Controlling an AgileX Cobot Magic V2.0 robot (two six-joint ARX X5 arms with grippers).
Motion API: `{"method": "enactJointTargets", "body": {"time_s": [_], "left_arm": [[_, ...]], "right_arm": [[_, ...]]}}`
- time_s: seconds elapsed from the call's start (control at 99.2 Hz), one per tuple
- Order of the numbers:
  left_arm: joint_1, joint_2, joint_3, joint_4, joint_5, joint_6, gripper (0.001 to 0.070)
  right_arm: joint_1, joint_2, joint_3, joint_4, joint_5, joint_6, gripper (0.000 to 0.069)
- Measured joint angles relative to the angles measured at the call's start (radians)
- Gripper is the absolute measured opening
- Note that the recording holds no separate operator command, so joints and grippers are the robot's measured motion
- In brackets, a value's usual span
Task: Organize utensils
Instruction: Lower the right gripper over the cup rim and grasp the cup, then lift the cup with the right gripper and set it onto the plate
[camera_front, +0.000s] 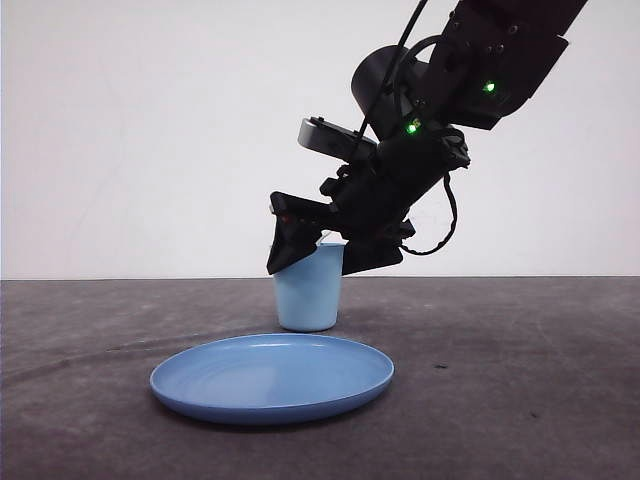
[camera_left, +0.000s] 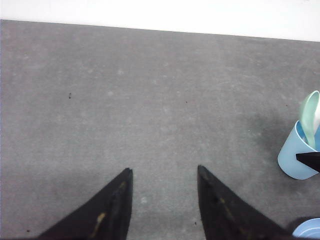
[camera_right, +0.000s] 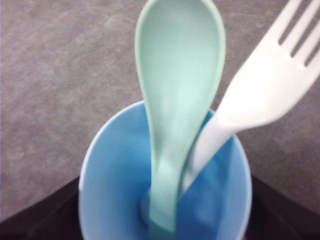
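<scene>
A bare test bench: grey tabletop against a plain white wall.

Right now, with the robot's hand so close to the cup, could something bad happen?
Maybe. The right gripper sits around the rim of the light blue cup, so pulling away crookedly could tip the cup. The green spoon and white fork stand handle-down and poke above the rim; a finger brushing them might flick them out. If the cup toppled forward, it could land on the blue plate just in front of it.
</scene>
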Motion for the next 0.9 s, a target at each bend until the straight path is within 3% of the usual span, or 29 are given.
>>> {"method": "enactJointTargets", "body": {"time_s": [0.383,0.726,0.897], "left_arm": [[0.0,0.0,0.0,0.0,0.0,0.0,0.0236],[0.0,0.0,0.0,0.0,0.0,0.0,0.0236],[0.0,0.0,0.0,0.001,0.0,0.001,0.0236]], "right_arm": [[0.016,-0.033,0.001,-0.038,0.001,-0.007,0.0459],[0.08,-0.314,-0.002,-0.275,0.041,-0.005,0.0459],[0.145,-0.476,-0.104,-0.298,0.087,0.002,0.0459]]}}
